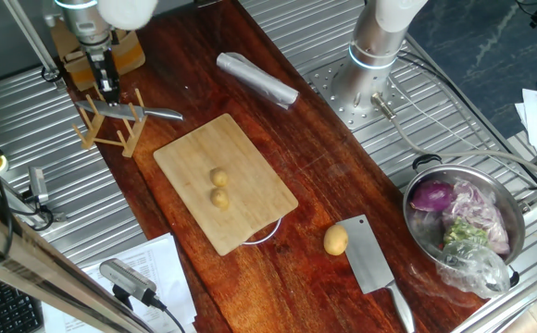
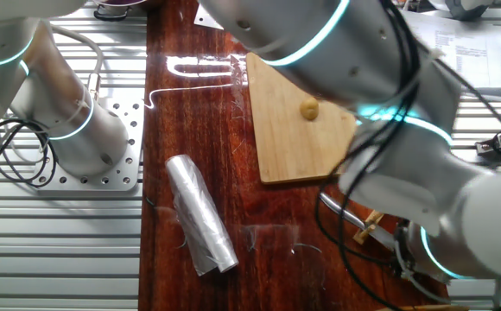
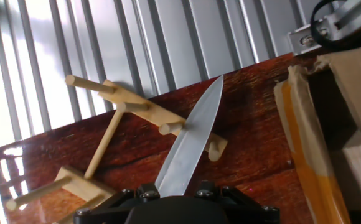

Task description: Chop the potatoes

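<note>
Two small yellow-tan potatoes (image 1: 218, 176) (image 1: 220, 197) lie side by side in the middle of the wooden cutting board (image 1: 190, 153). The other fixed view shows one potato (image 2: 309, 109) on the board; the arm hides the rest. My gripper (image 1: 108, 85) is at the far left over the wooden knife rack (image 1: 111, 129), well away from the board. It is over the blade of a kitchen knife (image 1: 150, 114). In the hand view the blade (image 3: 190, 146) runs out from between the jaws (image 3: 174, 188) and lies across the rack's pegs (image 3: 168, 127).
A larger golden-brown potato (image 1: 336, 240) and a cleaver (image 1: 372, 259) lie at the front right. A steel bowl (image 1: 417, 199) holds a purple onion (image 1: 432, 196) and scraps. A foil roll (image 1: 256, 79) lies behind the board. A cardboard box (image 3: 330, 124) stands beside the rack.
</note>
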Motion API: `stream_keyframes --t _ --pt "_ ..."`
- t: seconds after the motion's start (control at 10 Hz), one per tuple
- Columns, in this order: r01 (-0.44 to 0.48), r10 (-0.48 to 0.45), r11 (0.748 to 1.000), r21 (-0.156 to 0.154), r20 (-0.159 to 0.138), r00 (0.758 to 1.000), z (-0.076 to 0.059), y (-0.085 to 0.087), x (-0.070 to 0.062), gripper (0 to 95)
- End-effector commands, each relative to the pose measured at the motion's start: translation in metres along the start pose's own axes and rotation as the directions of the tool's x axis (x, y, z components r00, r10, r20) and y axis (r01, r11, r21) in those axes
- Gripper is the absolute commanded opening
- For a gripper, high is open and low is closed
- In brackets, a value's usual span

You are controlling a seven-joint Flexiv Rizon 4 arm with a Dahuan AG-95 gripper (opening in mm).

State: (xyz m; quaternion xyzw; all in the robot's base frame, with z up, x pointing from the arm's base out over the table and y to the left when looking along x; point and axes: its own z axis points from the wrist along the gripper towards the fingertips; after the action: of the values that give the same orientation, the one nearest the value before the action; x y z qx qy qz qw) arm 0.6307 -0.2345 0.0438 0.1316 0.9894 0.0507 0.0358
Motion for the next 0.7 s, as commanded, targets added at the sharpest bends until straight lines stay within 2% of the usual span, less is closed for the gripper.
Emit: stream_keyframes --t 0.1,0.7 --pt "0.003 -0.003 1.000 -0.007 0.005 1.000 -0.0007 -0.0025 0.0017 38.0" --pt "0.002 -0.002 1.000 -0.017 0.020 1.000 -0.0031 -0.0009 -0.0019 38.0"
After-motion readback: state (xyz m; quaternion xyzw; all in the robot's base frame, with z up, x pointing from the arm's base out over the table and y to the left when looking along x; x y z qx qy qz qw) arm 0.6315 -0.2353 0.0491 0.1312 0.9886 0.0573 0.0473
